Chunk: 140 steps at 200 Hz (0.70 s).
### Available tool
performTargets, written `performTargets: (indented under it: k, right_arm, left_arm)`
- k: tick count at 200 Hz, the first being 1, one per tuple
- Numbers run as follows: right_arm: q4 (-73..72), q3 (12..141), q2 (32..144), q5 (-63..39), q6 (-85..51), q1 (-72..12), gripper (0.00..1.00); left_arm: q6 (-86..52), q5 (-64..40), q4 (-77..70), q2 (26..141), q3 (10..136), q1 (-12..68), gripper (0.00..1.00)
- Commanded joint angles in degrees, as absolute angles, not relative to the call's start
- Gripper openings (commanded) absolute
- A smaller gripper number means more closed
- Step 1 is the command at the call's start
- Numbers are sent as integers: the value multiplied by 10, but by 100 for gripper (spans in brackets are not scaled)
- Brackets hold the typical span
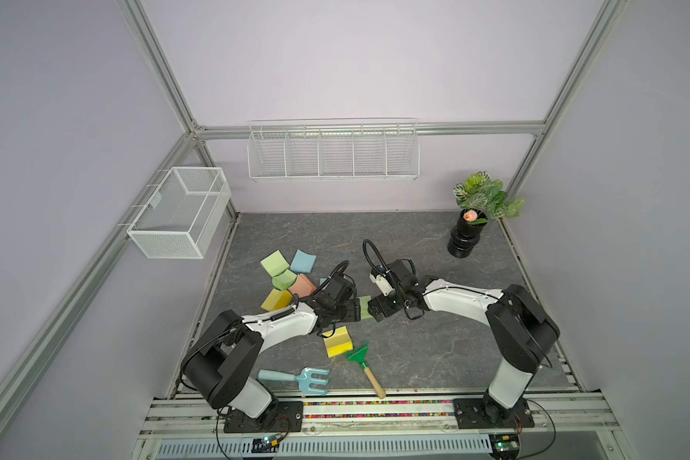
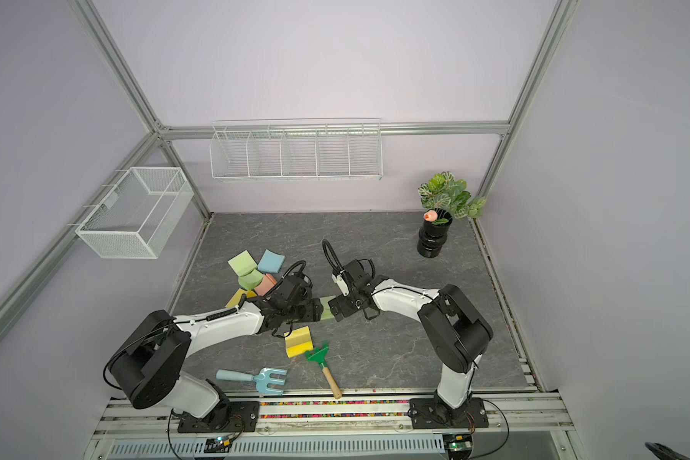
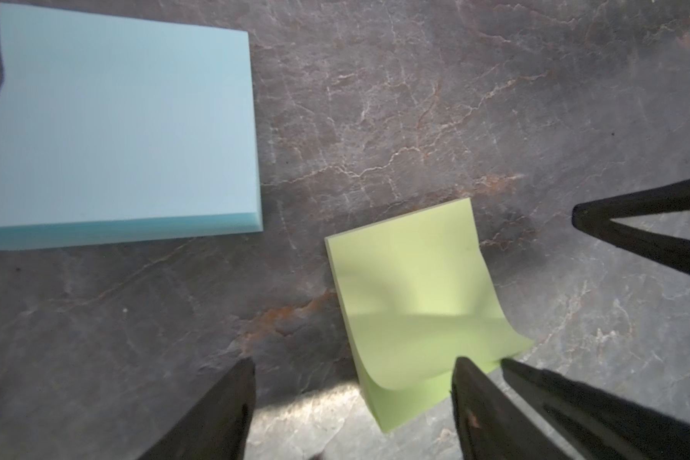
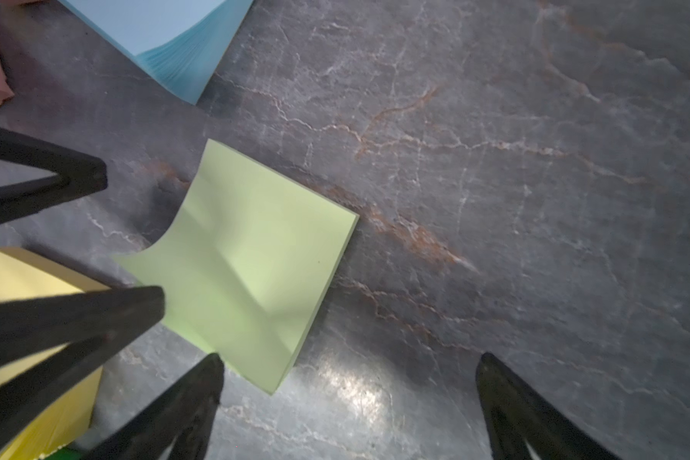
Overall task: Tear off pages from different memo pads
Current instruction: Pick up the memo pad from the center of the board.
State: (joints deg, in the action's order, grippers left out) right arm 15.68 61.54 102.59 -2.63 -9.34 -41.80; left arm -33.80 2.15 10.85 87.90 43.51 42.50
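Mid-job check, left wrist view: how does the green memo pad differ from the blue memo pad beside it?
The green memo pad is pale green; the blue memo pad is light blue. The green memo pad's top page curls up at one edge; the blue memo pad shows no lifted page. The blue memo pad shows a thicker stack edge; the green memo pad looks thinner. Both are square and lie on the table.

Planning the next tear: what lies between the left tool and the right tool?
A thin green memo pad, its top page curled up; both top views show it.
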Motion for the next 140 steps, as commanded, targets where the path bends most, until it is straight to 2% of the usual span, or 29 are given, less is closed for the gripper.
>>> performTargets:
  k: [1, 98, 140]
  right_arm:
    - [164, 633, 1045, -24, -86, -422, 99]
    - [185, 678, 1074, 21, -63, -422, 100]
    - [200, 697, 1088, 30, 1, -439, 99]
  left_arm:
    - [-343, 33, 112, 878, 446, 428, 79]
    - [-344, 39, 104, 850, 427, 428, 79]
    - [-361, 123, 134, 793, 406, 428, 80]
